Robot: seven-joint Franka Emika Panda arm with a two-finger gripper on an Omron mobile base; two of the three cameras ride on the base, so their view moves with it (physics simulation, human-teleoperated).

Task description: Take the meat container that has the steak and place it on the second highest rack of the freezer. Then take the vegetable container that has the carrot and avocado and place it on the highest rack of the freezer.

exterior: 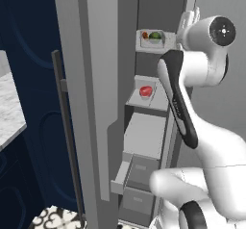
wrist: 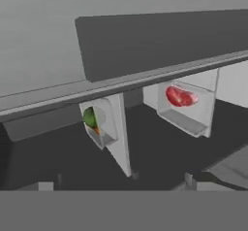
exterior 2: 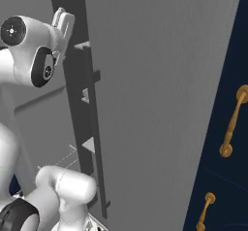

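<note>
Dark navy cabinet fronts (exterior: 29, 127) fill the left of the left base view, with a slab of white marbled tabletop (exterior: 8, 108) at the left edge and patterned floor tile at the bottom. Centre frame stands the tall grey freezer (exterior: 96, 79), its long door swung open edge-on and carrying a dark vertical bar handle (exterior: 65, 127). Inside, on the highest rack in the upper centre, sits a pale grey vegetable container (exterior: 153, 41) holding the slim orange carrot (exterior: 145, 34) and the small dark green avocado (exterior: 155, 36). On the rack below, a second pale grey meat container (exterior: 146, 94) holds the glossy red steak (exterior: 145, 91). Flat grey shelves and drawers lie lower down. The white arm rises from the lower right, and the pale gripper (exterior: 189, 19) sits in the upper right, just right of the vegetable container and apart from it.

From the right base view, the wide grey freezer side takes the middle, with brass handles (exterior 2: 232, 123) on navy cabinets at the right. The gripper (exterior 2: 63, 21) is in the upper left, near the dark shelf edges.

Looking along the hand, the view is rolled: the avocado (wrist: 89, 117) and steak (wrist: 180, 97) show in their trays at centre. The gripper is released, its jaws wide and grasping nothing.
</note>
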